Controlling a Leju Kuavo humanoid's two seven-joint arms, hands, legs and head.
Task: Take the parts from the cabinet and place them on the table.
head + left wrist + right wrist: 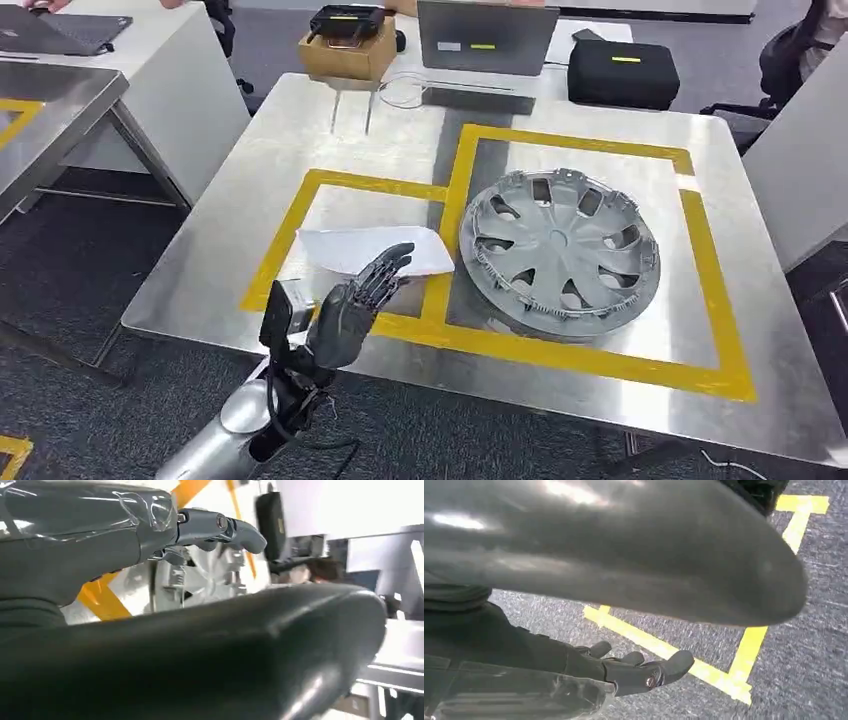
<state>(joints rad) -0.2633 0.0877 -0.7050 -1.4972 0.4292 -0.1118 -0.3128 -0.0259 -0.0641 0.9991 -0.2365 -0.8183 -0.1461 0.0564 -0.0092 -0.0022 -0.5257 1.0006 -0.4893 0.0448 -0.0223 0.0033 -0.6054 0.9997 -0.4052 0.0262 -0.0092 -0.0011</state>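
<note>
The steel table stands right in front of the robot, marked out with 2 yellow tape squares. A grey wheel cover lies flat inside the larger square, on the robot's right side of the tabletop, its spokes facing up. Just beside it, in the smaller square, lies a white sheet-like part, its far corner close to the wheel cover's rim.

The left hand hovers above the table's near edge, fingers stretched forward and apart over the near side of the white part, holding nothing. From the left wrist view its fingers reach out straight, with the wheel cover behind them.

The right hand hangs low over grey carpet crossed by yellow floor tape, its fingers loosely extended with nothing in them.

At the table's far end sit a cardboard box, an open laptop and a black case.
</note>
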